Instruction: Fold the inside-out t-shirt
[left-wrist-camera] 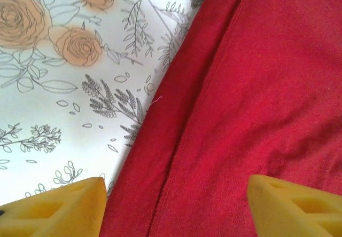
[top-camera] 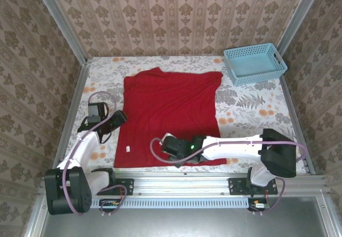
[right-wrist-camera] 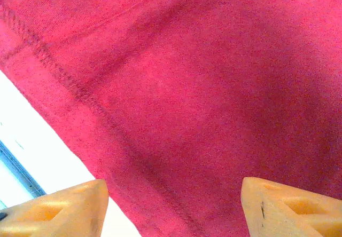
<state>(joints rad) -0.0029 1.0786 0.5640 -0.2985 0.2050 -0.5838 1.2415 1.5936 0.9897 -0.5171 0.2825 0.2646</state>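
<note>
Top view: red t-shirt is lying flat on the desk, blue basket sitting far right. Wrist views are showing seams: left end effector hovering released over its left edge, right end effector released over the hem.

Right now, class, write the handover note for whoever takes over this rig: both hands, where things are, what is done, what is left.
Left hand: open, over the left edge of the plain red cloth t-shirt.
Right hand: open, over the shirt's near hem.
Shirt: flat on the floral-patterned table, held by neither hand.
Done: shirt laid out; no sleeves stick out.
Left: the remaining folds.
</note>
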